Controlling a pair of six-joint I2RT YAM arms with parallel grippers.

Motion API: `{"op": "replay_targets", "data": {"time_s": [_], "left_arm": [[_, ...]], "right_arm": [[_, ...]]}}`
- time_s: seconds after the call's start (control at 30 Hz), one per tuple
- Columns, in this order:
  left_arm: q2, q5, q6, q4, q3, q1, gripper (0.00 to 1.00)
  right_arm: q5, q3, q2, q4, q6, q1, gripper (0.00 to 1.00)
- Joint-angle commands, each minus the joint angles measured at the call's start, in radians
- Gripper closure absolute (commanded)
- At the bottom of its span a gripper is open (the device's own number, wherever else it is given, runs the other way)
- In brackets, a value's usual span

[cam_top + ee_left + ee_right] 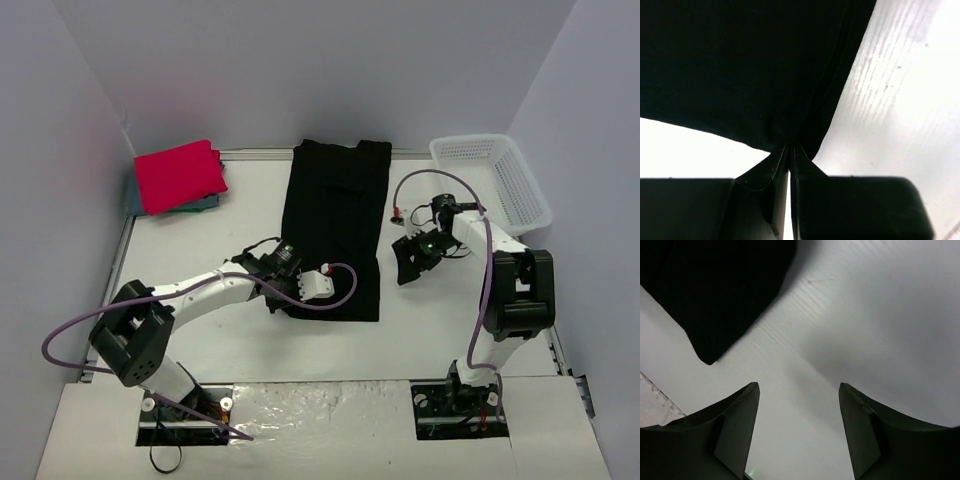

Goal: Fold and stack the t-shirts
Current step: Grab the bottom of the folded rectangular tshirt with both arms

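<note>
Left arm reaches from its base at the near left across the table (190, 250), stretched low towards the right. Its gripper (280, 300) sits at the near left corner of the black shirt (335, 230). In the left wrist view this gripper (789, 150) is closed fully, and the edge of the black shirt (740, 65) is pinched between the jaws, with the cloth pulled into a small fold there.

The right arm is bent at the elbow and turns back to the left. Its gripper (410, 262) is just beside the right edge of the shirt. In the right wrist view the gripper (798, 386) is open about halfway, holds nothing, and a corner of the black shirt (715, 290) lies ahead of the jaws, apart from them.

The black shirt lies flat in the middle of the table. The red shirt (180, 175) lies folded at the far left corner, on top of the teal shirt (205, 203). The basket (495, 175) stands at the far right.
</note>
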Motion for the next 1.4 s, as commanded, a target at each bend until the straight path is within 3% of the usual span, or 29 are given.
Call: {"op": "replay_targets", "data": {"time_s": [0.0,0.1,0.23,0.57,0.73,0.97,1.37], "left_arm": [[0.005,0.167,-0.005,-0.114,0.091,0.047,0.98],[0.029,0.23,0.01,-0.169,0.128,0.08,0.98],[0.078,0.281,0.026,-0.217,0.18,0.115,0.97],[0.245,0.536,0.032,-0.324,0.272,0.228,0.98],[0.295,0.582,0.035,-0.35,0.315,0.256,0.98],[0.325,0.603,0.04,-0.355,0.324,0.259,0.98],[0.296,0.632,0.05,-0.355,0.289,0.291,0.98]], "right_arm": [[-0.062,0.036,-0.094,-0.031,-0.051,0.091,0.39],[-0.087,0.02,-0.162,-0.032,-0.105,0.164,0.38],[-0.084,-0.009,-0.226,-0.034,-0.152,0.242,0.44],[-0.046,-0.154,-0.322,-0.028,-0.353,0.335,0.51],[0.082,-0.239,-0.368,0.075,-0.376,0.425,0.53],[0.148,-0.26,-0.32,0.116,-0.335,0.571,0.55],[0.237,-0.274,-0.19,0.199,-0.293,0.643,0.55]]}}
